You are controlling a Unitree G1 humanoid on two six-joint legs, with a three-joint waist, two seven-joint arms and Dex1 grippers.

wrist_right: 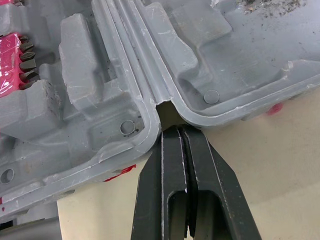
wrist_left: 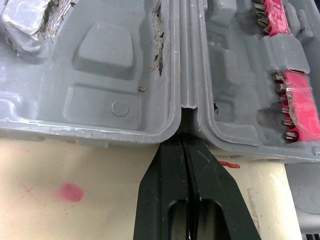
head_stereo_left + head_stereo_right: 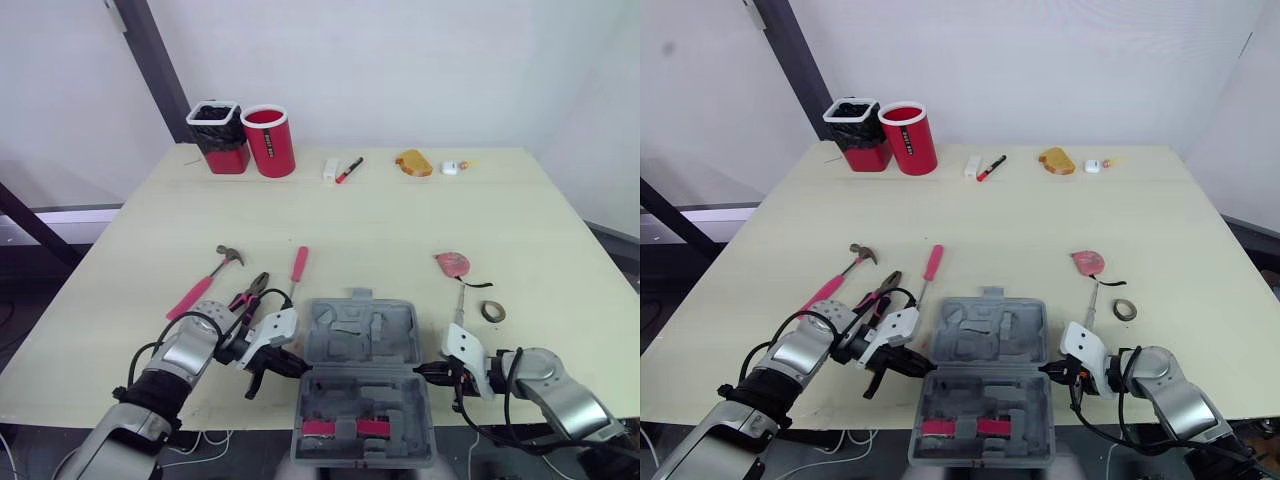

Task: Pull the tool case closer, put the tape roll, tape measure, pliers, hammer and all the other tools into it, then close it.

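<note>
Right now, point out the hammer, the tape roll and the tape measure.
hammer (image 3: 195, 293), left eye view, pink handle.
tape roll (image 3: 484, 311), left eye view, ring's left side.
tape measure (image 3: 451, 263), left eye view, pink body.

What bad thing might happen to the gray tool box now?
1. The near half of the tool case seems to hang off the near edge of the table; pulling more might tip it off.
2. The left hand and right hand are shut, with their tips only wedged in the hinge notches, so they may slip out.
3. The pliers lie close beside the left arm and might get knocked.
</note>
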